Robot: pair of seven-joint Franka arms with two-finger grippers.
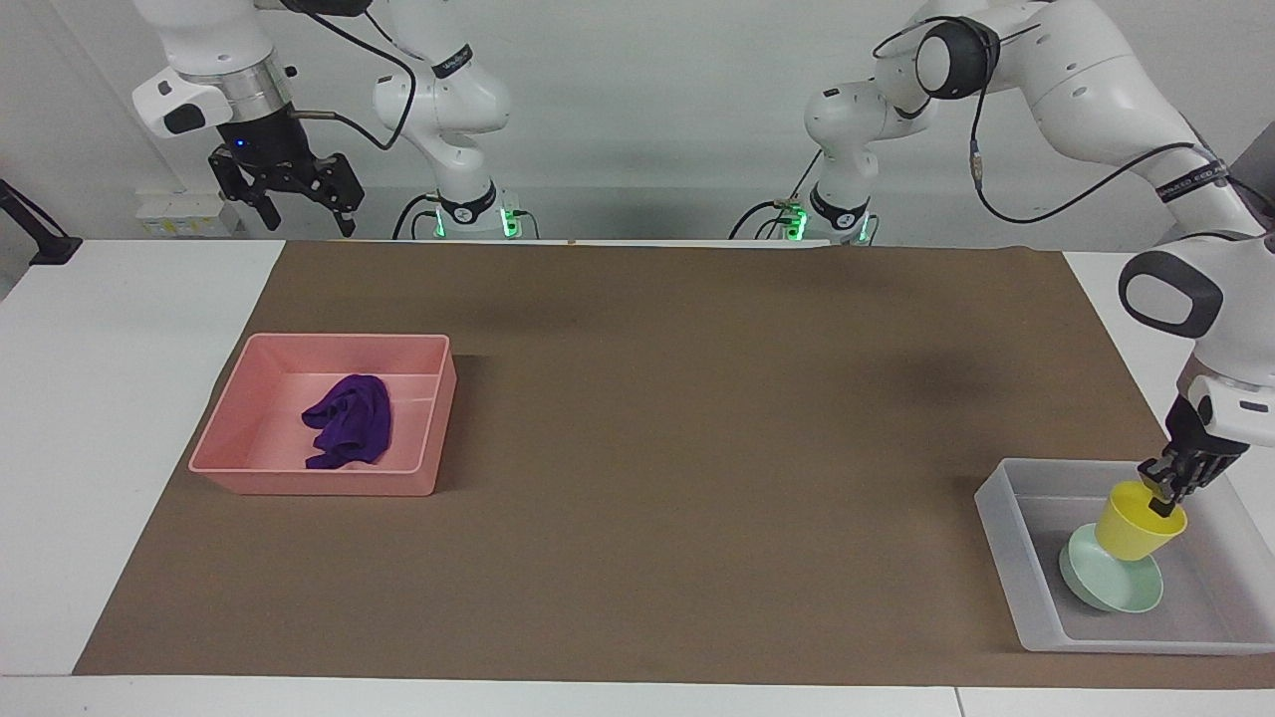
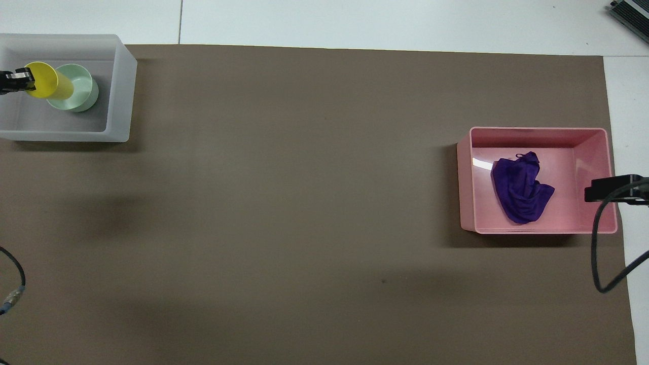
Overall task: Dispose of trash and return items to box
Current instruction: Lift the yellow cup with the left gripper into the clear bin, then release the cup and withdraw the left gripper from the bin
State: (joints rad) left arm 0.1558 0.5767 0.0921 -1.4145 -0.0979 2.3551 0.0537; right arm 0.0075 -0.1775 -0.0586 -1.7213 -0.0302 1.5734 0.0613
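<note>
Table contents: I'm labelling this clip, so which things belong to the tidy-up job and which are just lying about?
Job:
purple rag in pink bin
yellow cup, held by left pincer
mint bowl
translucent tray

Lying about:
brown mat

Pink rectangular bin [image 1: 418, 418] sits on brown mat [image 1: 657, 438], toward right arm's end of table. Mat covers most of white tabletop [image 1: 110, 398]. Dark object [image 2: 631, 12] at table's corner, prob. some device.

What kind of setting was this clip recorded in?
Most likely a robotics lab bench, not a home or kitchen. Two white robot arms are mounted at a white table covered by a plain brown mat, and the props include a pink bin and a clear tray set apart on it.
</note>
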